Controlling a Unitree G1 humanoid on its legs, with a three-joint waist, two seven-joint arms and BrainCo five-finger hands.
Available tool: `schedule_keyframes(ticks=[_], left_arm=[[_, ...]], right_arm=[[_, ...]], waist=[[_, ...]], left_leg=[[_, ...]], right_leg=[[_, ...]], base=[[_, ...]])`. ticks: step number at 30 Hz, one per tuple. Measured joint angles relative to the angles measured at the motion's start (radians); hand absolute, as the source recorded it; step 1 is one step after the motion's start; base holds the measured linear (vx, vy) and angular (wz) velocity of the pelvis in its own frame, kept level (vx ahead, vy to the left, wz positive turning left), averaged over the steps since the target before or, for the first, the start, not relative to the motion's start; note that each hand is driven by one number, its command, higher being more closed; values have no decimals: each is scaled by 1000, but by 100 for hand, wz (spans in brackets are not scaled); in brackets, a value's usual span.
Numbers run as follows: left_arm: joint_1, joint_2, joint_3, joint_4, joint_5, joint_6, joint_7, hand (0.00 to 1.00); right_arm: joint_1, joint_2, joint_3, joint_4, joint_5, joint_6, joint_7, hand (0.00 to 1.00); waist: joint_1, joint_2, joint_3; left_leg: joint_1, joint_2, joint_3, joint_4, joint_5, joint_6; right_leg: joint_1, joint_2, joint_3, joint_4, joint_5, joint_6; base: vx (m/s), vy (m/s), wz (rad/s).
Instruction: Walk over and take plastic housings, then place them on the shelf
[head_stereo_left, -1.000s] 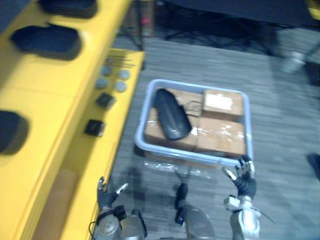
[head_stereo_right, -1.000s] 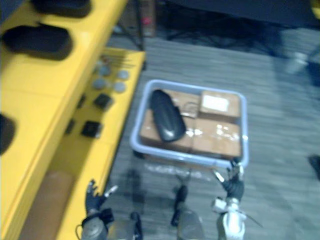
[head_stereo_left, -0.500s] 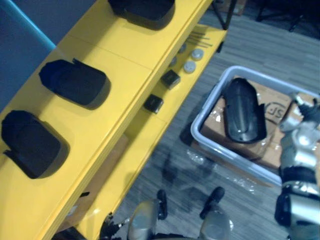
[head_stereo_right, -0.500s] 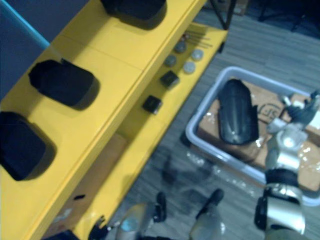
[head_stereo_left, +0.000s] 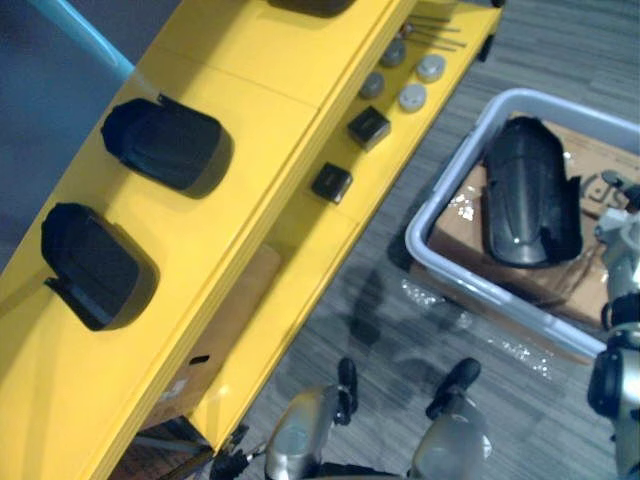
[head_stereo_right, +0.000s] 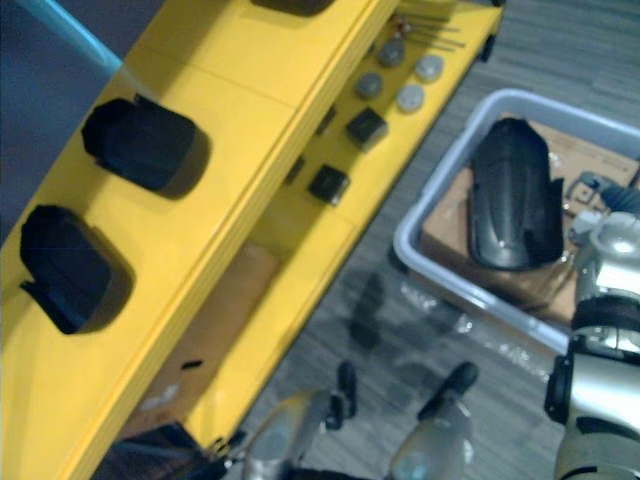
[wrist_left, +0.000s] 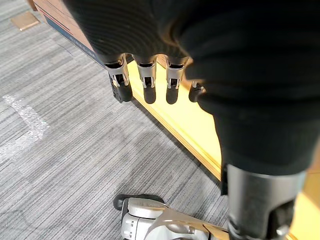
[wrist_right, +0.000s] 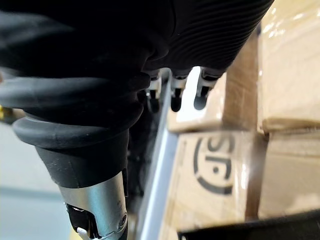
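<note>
A long black plastic housing (head_stereo_left: 527, 195) lies on cardboard boxes (wrist_right: 220, 165) inside a pale grey bin (head_stereo_left: 437, 208) on the floor. Three more black housings (head_stereo_left: 170, 148) (head_stereo_left: 92, 265) sit on top of the yellow shelf (head_stereo_left: 260, 120). My right hand (head_stereo_right: 603, 232) hovers over the bin's boxes just to the right of the housing, apart from it. Its fingers (wrist_right: 176, 94) hang straight and hold nothing. Low beside the shelf's base, my left hand (wrist_left: 145, 80) has straight fingers and is also empty.
Two small black blocks (head_stereo_left: 368, 128) (head_stereo_left: 331, 183) and several grey discs (head_stereo_left: 412, 97) lie on the lower yellow ledge. A brown cardboard box (head_stereo_left: 225, 330) stands under the shelf. Crinkled clear film (head_stereo_left: 470, 330) lies on the carpet in front of the bin.
The camera has swung left toward the shelf, so the whole picture shifted. My right hand moved forward and slightly down to over the bin's boxes beside the housing. My left hand stayed low.
</note>
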Motion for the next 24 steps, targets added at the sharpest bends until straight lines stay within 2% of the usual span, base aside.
schedule_keyframes(ticks=[3, 11, 15, 16, 20, 24], left_arm=[[0, 0, -1, -1, -1, 0, 0, 0], [-18, 10, -32, 3, -43, 0, 3, 0], [-45, 9, -55, 4, -46, 0, 4, 0], [-52, 9, -70, 4, -47, 0, 6, 0], [-74, 8, -80, 12, -59, 0, 9, 0], [-84, 8, -111, 18, -79, -1, 18, 0]], right_arm=[[-13, -1, 2, 9, -12, 7, 23, 0], [-43, -21, 89, 83, -52, 113, 154, 0], [-77, -43, 112, 102, -75, 149, 170, 0], [-85, -50, 123, 113, -91, 157, 174, 100], [-110, -57, 135, 121, -145, 186, 170, 100], [-125, -74, 150, 133, -271, 218, 171, 100]], waist=[[-2, 0, 0], [8, 5, 1], [16, 15, 5], [21, 17, 5], [28, 23, 4], [29, 29, 0]], left_leg=[[-11, 0, 0, 8, 0, 0], [-62, -1, -13, 37, -1, 0], [-83, 2, -21, 55, -3, -2], [-92, 4, -22, 62, -3, -3], [-120, 10, -24, 86, -6, -5], [-151, 11, -25, 95, -6, -5]], right_leg=[[-5, 0, -2, 0, 0, 0], [-43, -1, -7, 17, -5, -11], [-57, -1, -9, 31, -7, -17], [-64, -1, -9, 35, -7, -19], [-87, -1, -8, 50, -14, -31], [-110, -1, -9, 51, -13, -37]], base=[[-6, 0, 1], [-38, 4, 3], [-76, -7, 4], [-70, -4, -1], [-73, 2, 2], [-52, 17, 1]])
